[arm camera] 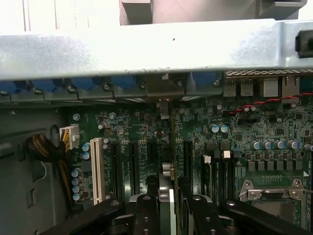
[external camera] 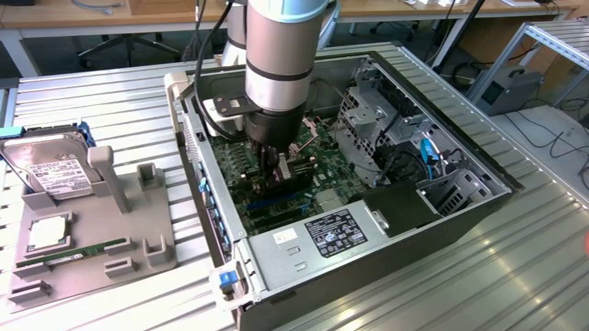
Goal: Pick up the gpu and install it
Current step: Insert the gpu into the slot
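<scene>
Ribbed metal worktop (external camera: 101,96) runs under everything you see, with wooden desks, chair legs and loose cables in the room along the upper edge of the exterior frame and a grey box on the floor at upper right. At lower left a grey fixture (external camera: 92,231) holds spare parts in their own cradles: the hard drive (external camera: 51,172) stands propped on edge and the green memory stick (external camera: 78,249) lies in a low slot, so each can be reached from above.

In the middle of the frame the computer case (external camera: 368,234) lies on its side with the panel off, which turns the motherboard (arm camera: 146,142) face-up to your arm. The gripper (external camera: 276,169) is down inside the case, and in the wrist view the jaws stand narrow, clamped on the gpu (arm camera: 165,193), which you hold edge-on between the black fingers (arm camera: 146,213). Held upright like that, its thin edge lines up with the long slots (arm camera: 151,161) on the board, and its far end points at the rear bracket rail (arm camera: 161,90). Whether the card touches a slot, you cannot tell.
</scene>
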Controlling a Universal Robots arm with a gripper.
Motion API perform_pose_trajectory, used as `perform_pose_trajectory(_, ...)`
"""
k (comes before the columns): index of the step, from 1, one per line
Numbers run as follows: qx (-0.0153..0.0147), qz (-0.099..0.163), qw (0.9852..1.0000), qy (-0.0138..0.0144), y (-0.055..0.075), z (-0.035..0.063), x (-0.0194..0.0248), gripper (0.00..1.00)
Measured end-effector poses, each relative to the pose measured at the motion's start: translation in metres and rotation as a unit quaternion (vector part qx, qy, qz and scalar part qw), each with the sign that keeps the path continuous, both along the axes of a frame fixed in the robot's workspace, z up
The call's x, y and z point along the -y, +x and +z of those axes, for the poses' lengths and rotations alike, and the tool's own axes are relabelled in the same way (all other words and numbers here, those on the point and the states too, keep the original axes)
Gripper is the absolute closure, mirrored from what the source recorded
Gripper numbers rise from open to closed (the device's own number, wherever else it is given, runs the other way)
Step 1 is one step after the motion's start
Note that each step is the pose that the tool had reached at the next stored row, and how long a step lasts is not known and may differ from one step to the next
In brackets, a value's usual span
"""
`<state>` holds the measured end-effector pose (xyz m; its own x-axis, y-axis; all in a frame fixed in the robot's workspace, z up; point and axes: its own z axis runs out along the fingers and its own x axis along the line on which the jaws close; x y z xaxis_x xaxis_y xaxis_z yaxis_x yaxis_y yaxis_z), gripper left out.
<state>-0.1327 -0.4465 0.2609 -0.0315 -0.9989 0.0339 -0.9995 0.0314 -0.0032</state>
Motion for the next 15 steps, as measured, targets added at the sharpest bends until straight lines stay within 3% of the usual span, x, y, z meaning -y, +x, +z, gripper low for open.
perform_pose_trajectory(10, 0.0000, 0.000, 1.0000, 0.0001, 0.0002, -0.0028, -0.0001, 0.73)
perform_pose_trajectory(15, -0.0001, 0.000, 1.0000, 0.0024, 0.0003, -0.0048, -0.0001, 0.73)
